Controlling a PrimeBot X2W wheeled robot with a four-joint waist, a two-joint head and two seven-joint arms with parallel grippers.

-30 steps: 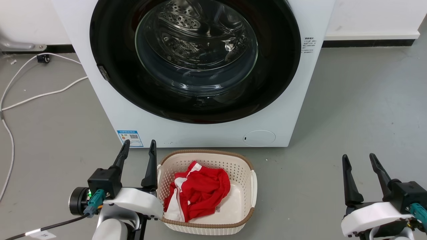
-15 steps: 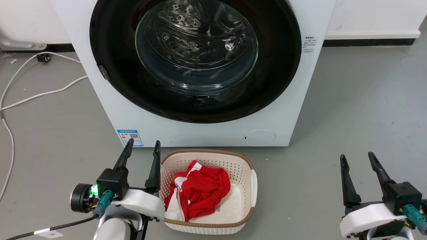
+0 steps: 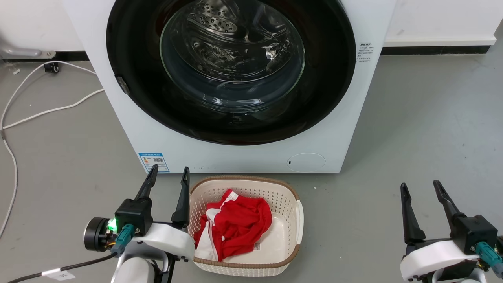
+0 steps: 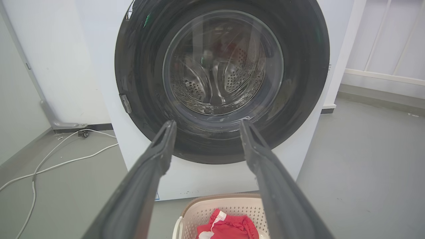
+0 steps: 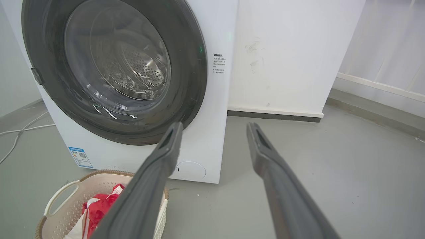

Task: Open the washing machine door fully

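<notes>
The washing machine door (image 3: 129, 47), a glossy black ring around a bulging clear glass bowl, lies flat against the white machine (image 3: 243, 157), with a small catch on its left rim. The door (image 4: 139, 66) faces me in the left wrist view, and the right wrist view shows the door (image 5: 192, 66) at an angle. My left gripper (image 3: 169, 172) hangs open low at the left, beside the basket, well short of the door. My right gripper (image 3: 419, 186) is open at the lower right over bare floor. Nothing is between either pair of fingers.
A cream laundry basket (image 3: 290, 192) holding a red and white garment (image 3: 235, 224) sits on the grey floor right in front of the machine. White cables (image 3: 51, 112) trail on the floor at left. A small round white cover panel (image 3: 305, 162) is low on the machine.
My left gripper shifted slightly right and down toward the basket during the first half second, then held still. The right gripper edged a little left. The door has not moved.
</notes>
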